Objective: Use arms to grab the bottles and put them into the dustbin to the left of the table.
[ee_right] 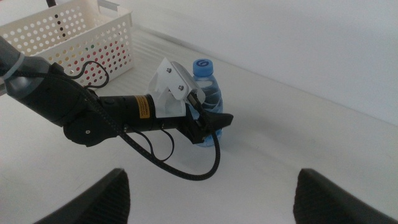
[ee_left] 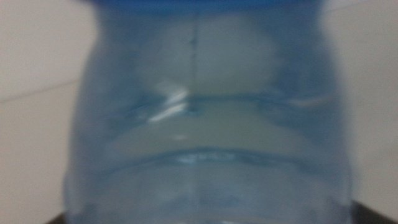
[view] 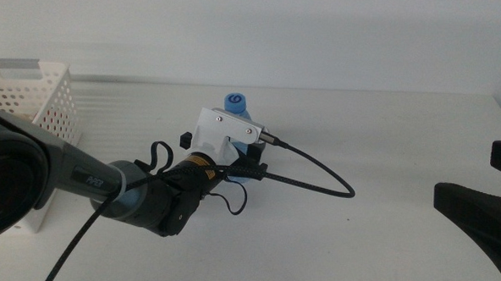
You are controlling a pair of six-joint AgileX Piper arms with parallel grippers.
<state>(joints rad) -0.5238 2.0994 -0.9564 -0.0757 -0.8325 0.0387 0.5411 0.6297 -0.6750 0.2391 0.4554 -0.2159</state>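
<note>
My left arm (view: 88,180) reaches in low from the left side and stretches across the table (view: 386,129) toward its middle, the wrist level and the left gripper (ee_right: 208,121) set around the lower body of the small water bottle (ee_right: 208,87). The bottle stands upright on the tabletop, blue cap on top. From the right wrist camera I see one dark jaw pressed along the bottle's side; I can't tell for certain whether the jaws are clamped tight on it. The left wrist camera shows the bottle's clear bluish body filling most of the frame, very close and blurred.

My right gripper (ee_right: 211,193) waits at the table's right side, jaws spread wide, holding nothing, well apart from the bottle.

I count one bottle in view and one dustbin (view: 41,97), the white perforated basket at the table's left, near the left arm. Through its holes the right wrist camera shows hints of coloured things inside, too small to name.
</note>
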